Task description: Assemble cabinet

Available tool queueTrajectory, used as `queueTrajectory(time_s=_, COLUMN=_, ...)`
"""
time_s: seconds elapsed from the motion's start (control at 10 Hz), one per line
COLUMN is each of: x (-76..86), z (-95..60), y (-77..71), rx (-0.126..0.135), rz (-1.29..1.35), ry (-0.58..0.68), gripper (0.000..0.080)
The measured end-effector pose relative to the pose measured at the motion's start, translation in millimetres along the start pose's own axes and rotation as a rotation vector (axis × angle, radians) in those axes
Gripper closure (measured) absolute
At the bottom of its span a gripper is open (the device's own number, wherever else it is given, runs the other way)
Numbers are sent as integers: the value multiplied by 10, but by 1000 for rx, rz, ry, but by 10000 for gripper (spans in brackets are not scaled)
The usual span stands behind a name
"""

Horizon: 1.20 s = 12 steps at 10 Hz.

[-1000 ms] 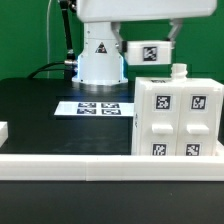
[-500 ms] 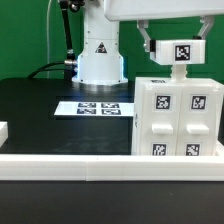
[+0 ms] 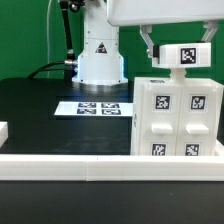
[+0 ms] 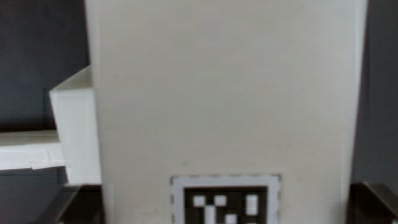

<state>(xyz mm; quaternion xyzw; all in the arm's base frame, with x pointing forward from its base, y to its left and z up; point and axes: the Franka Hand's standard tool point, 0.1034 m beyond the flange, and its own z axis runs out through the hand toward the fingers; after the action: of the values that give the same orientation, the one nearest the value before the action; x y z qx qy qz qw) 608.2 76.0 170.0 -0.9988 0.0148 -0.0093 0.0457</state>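
Note:
The cabinet is a white box at the exterior view's right, with several square marker tags on its front. My gripper hangs just above its top, shut on a small white panel with one tag facing the camera. Its fingers flank the panel. The panel's lower edge is close over the cabinet top; I cannot tell whether they touch. In the wrist view the held panel fills most of the picture, its tag at the bottom, with part of the white cabinet behind it.
The marker board lies flat on the black table in front of the robot base. A white rail runs along the front edge. A small white part sits at the exterior view's left edge.
The gripper has carried the tagged panel toward the exterior view's right, from beside the cabinet's upper left corner to over its top. It barely moved in the last half second.

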Motion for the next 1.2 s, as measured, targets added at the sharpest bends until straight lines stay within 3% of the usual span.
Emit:
queueTrajectory(time_s=0.4, x=31, z=125, y=24, rx=-3, rz=-28, ry=-6, gripper=236)
queueTrajectory(time_s=1.2, x=83, z=125, y=33, rx=-1, rz=-46, ry=33, gripper=236)
